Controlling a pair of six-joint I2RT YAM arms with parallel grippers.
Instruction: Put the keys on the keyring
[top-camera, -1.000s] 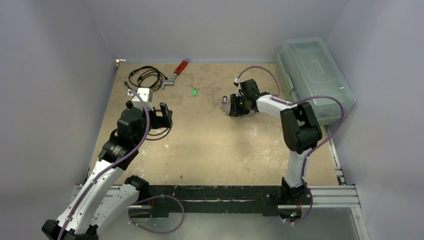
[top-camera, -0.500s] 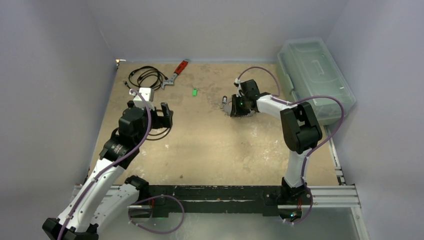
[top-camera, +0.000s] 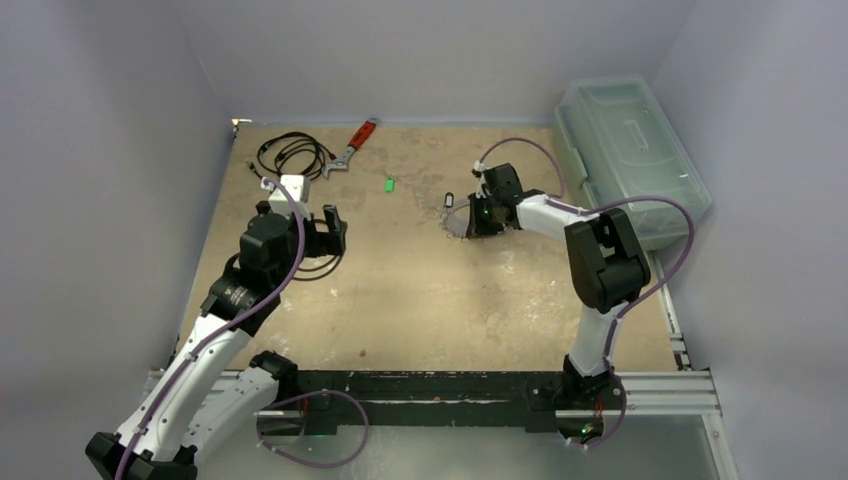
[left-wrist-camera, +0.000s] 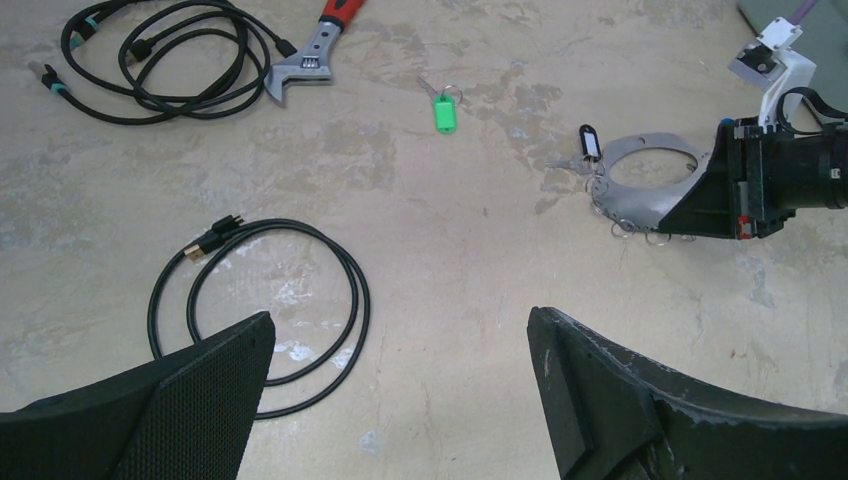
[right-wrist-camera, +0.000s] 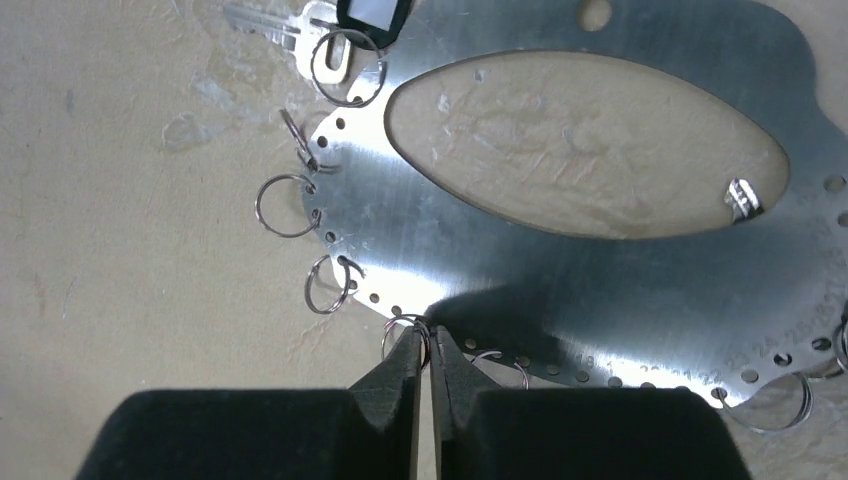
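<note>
Top view: my left hand (top-camera: 322, 226) hangs released over the left side of the tabletop (top-camera: 420, 300), above a black cable loop (top-camera: 318, 266). My right hand (top-camera: 470, 220) is low at the keyring (top-camera: 453, 220), right of centre. The green key (top-camera: 389, 183) lies alone between the keyring and the red-handled wrench (top-camera: 352, 146), clear of both. A coiled cable (top-camera: 290, 152) sits far left, and a clear bin (top-camera: 630, 150) is at the right wall.

Left wrist: my left fingers (left-wrist-camera: 150, 410) are spread wide with nothing between them. The cable loop (left-wrist-camera: 270, 300) is just ahead. The keyring (left-wrist-camera: 640, 208) lies flat at upper right, with my right hand (left-wrist-camera: 735, 195) on its right edge. The dark key (left-wrist-camera: 588, 143) with a white label sits at its upper-left edge. The green key (left-wrist-camera: 444, 110) is well left of it, near the wrench (left-wrist-camera: 315, 60).

Right wrist: my right hand (right-wrist-camera: 420, 345) is clenched on the keyring (right-wrist-camera: 600, 280), tips pinching one small split ring (right-wrist-camera: 400, 328) at its near rim. The keyring is a flat plate with an oval cutout and rim holes. The dark key (right-wrist-camera: 370, 15) is at top left. I can't tell if its ring is threaded through a hole.
</note>
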